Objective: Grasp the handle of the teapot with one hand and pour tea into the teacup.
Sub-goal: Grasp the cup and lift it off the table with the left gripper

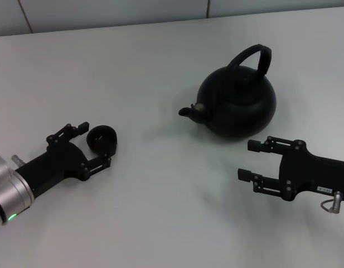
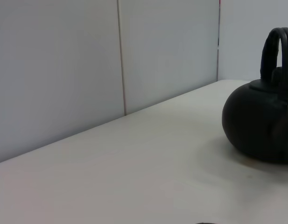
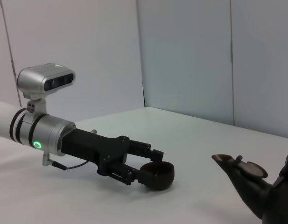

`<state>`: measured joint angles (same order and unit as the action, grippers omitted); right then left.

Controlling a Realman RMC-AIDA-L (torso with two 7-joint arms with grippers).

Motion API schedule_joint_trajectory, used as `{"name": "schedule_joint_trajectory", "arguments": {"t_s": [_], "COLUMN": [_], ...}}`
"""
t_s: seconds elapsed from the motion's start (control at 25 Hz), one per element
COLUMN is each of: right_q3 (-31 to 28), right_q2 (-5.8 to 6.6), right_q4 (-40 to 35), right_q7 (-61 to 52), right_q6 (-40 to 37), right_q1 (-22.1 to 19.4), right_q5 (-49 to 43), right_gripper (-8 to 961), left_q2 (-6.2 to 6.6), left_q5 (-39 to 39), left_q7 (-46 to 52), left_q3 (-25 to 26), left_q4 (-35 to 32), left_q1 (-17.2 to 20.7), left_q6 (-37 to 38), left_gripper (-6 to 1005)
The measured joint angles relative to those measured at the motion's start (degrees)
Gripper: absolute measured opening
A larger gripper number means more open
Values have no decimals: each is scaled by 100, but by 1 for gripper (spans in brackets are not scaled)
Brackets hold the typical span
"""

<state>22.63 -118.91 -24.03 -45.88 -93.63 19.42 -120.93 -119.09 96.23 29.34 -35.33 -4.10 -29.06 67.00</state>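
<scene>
Two grippers low on the table (image 1: 160, 50) — left gripper (image 1: 95, 145) jaws open around the teacup (image 1: 102, 138), right gripper (image 1: 251, 161) jaws wide, empty, just beside the teapot (image 1: 237, 103), handle (image 1: 251, 57) untouched, spout toward cup.

Overhead head view; low table-level wrist views

White table (image 1: 160, 212), pale panelled wall (image 2: 87, 60) behind

Teapot (image 1: 237, 106) on surface (image 1: 160, 67), toward right & far edge, spout aimed left. Teacup (image 1: 102, 138) toward left edge, well apart from it. Left hand (image 1: 89, 146) around teacup; right hand (image 1: 251, 161) just before teapot.
</scene>
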Motion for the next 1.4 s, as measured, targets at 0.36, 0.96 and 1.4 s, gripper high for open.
{"name": "schedule_joint_trajectory", "arguments": {"t_s": [0.36, 0.96, 1.4], "right_q3": [-4, -4, -10], "right_q2": [5, -8, -6], "right_q4": [-15, 19, 7], "right_q7": [-6, -9, -9], "right_q6": [-7, 6, 27], "right_q1": [9, 27, 27], "right_q5": [0, 8, 14], "right_gripper": [668, 669, 669], "left_q2": [0, 0, -1], "left_q5": [7, 13, 17], "left_q7": [-13, -16, -16], "left_q3": [-3, -3, -23], "left_q4": [103, 102, 192], "left_q1": [-148, -164, -281], "left_q6": [-179, -214, 60], "left_gripper": [830, 795, 699]}}
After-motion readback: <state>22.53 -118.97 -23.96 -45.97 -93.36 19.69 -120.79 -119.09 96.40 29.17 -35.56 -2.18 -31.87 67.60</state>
